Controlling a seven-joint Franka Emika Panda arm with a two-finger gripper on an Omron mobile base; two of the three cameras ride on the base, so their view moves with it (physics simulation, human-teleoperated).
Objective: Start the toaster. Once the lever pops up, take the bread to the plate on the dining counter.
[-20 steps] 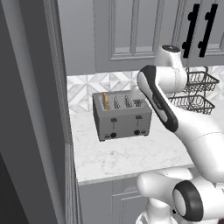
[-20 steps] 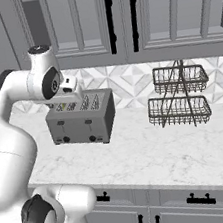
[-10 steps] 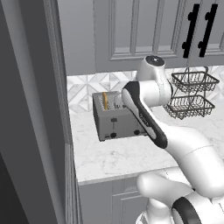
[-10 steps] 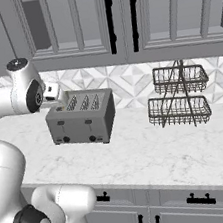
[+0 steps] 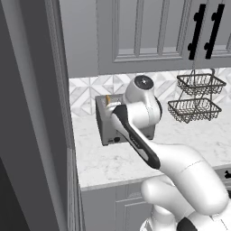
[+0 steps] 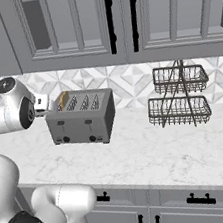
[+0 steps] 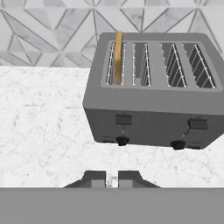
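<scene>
With my hand (image 7: 112, 180) pinched together short of the toaster (image 7: 153, 94), I risk sliding past the lever (image 7: 123, 119) at 12 o'clock, nudging the bread (image 7: 117, 57).

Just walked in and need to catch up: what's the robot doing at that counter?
The white arm's gripper, fingertips nearly together and holding nothing, hangs short of the boxy grey metal toaster on the marble worktop. A golden-edged bread slice stands in the leftmost slot. The gripper is not touching either dark front lever.
</scene>
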